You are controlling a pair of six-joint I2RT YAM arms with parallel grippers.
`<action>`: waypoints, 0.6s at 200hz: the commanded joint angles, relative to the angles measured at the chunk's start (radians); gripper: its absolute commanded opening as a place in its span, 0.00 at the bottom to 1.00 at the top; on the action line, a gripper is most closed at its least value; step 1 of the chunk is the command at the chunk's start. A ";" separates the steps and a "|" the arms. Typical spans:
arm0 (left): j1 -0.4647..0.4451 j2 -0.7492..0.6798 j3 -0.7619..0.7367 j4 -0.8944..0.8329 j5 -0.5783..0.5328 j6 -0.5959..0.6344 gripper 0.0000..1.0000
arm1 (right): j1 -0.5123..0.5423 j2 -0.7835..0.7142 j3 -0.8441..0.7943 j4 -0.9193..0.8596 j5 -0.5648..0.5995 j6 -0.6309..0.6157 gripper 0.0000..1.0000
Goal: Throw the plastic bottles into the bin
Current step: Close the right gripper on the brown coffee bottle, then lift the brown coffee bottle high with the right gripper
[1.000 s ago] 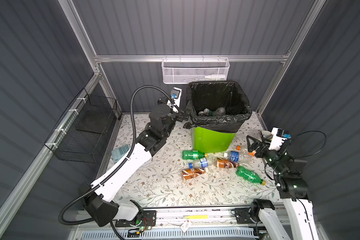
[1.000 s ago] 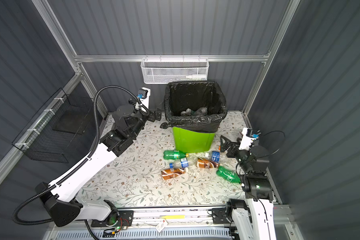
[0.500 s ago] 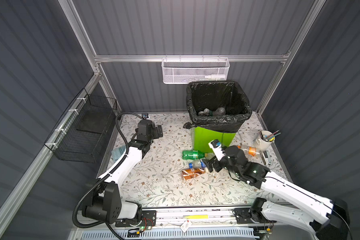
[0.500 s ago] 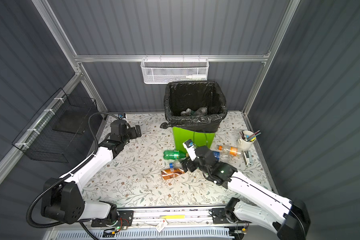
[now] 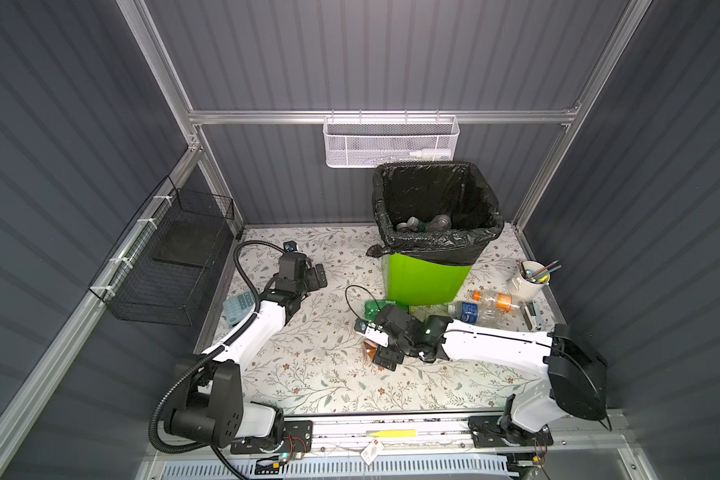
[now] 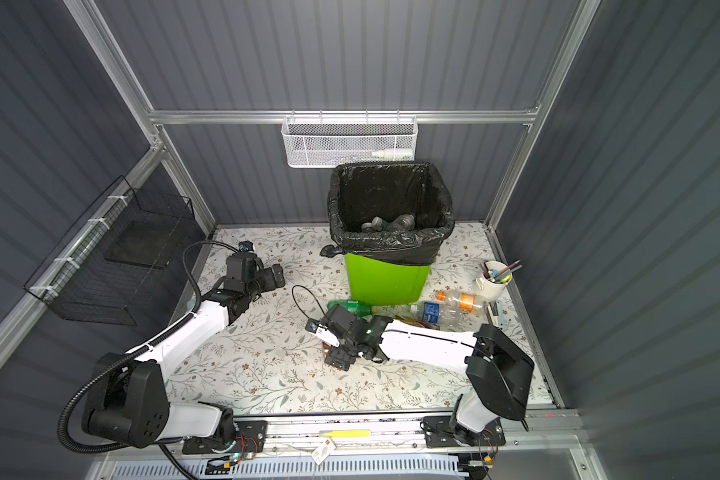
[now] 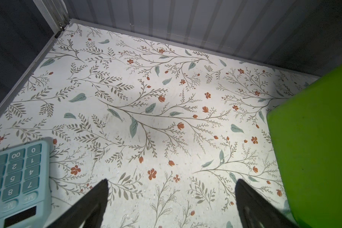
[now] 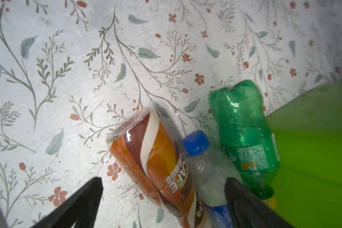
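The green bin [image 5: 425, 282], lined with a black bag, stands at the back with bottles [image 5: 425, 224] inside. In front of it lie a green bottle [image 5: 377, 308], a clear blue-label bottle [image 5: 472, 311] and an orange-label bottle [image 5: 495, 299]. My right gripper [image 5: 385, 349] hangs low over the brown bottle [image 8: 152, 158], open, its fingers straddling that bottle and a clear blue-capped bottle [image 8: 207, 163]. The green bottle [image 8: 245, 134] lies beside them against the bin [image 8: 314, 148]. My left gripper [image 5: 316, 276] is open and empty over bare mat, left of the bin [image 7: 314, 148].
A white cup of pencils [image 5: 531, 282] and a small stapler-like item [image 5: 531, 311] sit at the right edge. A blue calculator [image 7: 16, 177] lies by the left wall. A white mesh basket [image 5: 391, 143] hangs on the back wall, a black wire basket [image 5: 171, 262] on the left.
My left arm has drawn back from the bin's rim and dropped to the left of the mat. My right arm has swung in from the right edge and lowered over the brown bottle.
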 commanded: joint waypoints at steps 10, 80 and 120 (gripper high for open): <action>0.000 -0.011 -0.012 0.001 0.013 -0.010 1.00 | 0.013 0.092 0.062 -0.088 -0.037 -0.061 0.95; 0.001 -0.030 -0.017 -0.002 0.005 0.011 1.00 | 0.029 0.239 0.135 -0.139 -0.007 -0.071 0.81; 0.002 -0.030 -0.030 0.001 0.010 0.003 1.00 | 0.033 0.223 0.168 -0.152 -0.020 -0.054 0.59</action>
